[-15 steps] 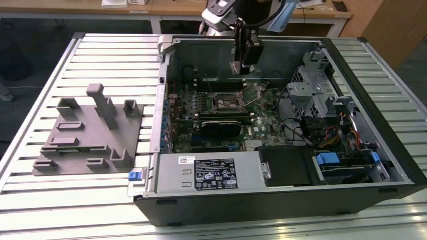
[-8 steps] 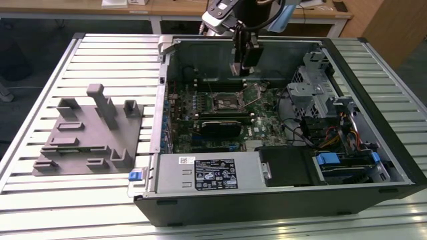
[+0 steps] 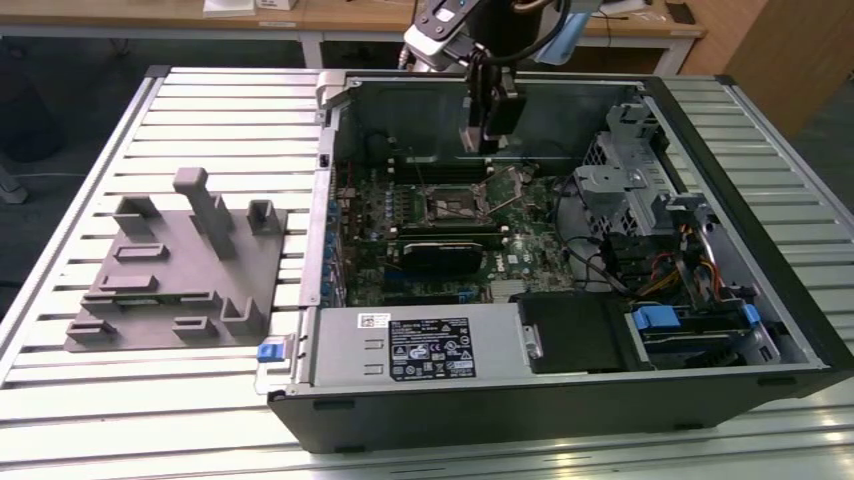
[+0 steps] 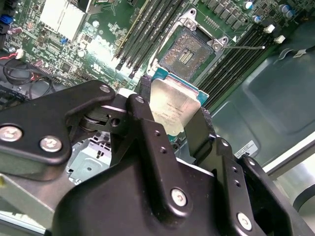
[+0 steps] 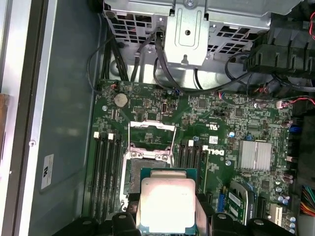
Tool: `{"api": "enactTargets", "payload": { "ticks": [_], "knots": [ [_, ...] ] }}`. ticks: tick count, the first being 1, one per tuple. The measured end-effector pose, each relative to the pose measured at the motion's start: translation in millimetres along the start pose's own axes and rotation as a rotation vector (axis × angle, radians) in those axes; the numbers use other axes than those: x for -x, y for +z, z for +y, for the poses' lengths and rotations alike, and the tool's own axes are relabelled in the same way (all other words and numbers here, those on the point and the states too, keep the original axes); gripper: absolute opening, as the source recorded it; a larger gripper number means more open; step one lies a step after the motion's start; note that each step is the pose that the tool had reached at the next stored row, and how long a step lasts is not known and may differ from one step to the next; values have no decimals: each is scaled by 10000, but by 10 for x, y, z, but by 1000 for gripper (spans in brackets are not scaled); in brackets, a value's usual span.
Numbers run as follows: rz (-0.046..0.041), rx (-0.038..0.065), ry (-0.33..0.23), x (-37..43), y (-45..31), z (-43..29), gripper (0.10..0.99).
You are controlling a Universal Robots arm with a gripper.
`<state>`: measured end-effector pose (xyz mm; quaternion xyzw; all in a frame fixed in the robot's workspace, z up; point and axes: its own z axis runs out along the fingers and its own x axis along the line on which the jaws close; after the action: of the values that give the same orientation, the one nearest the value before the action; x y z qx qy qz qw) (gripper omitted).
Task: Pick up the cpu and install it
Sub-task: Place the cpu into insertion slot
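Silvery cpu (image 4: 170,105) clamped in pincer (image 4: 173,110), second wrist view.

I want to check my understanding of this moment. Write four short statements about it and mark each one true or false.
1. The tool holds the cpu. True.
2. The cpu sits in the socket. False: the socket is empty, and the tool holds the cpu clear of it.
3. The computer case is open. True.
4. The grey fixture lies at the exterior view's right of the case. False: at its left.
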<state>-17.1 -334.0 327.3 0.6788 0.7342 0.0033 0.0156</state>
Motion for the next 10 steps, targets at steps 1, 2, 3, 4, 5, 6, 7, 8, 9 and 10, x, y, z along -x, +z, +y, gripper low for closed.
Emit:
{"api": "enactTargets", "payload": {
  "ticks": [1, 2, 3, 4, 5, 6, 7, 8, 9, 10],
  "knots": [
    [0, 0, 0, 0, 4, 0, 529],
    [-1, -1, 0, 0, 7, 0, 529],
    [0, 0, 0, 0, 11, 0, 529],
    [0, 0, 0, 0, 16, 0, 529],
    [-1, 0, 0, 0, 21, -1, 529],
    [-1, -1, 0, 0, 26, -1, 529],
    [-1, -1, 0, -1, 31, -1, 529],
    [-1, -1, 0, -1, 36, -1, 529],
    [0, 0, -1, -1, 41, -1, 529],
    [-1, 0, 0, -1, 46, -1, 529]
  ]
}}
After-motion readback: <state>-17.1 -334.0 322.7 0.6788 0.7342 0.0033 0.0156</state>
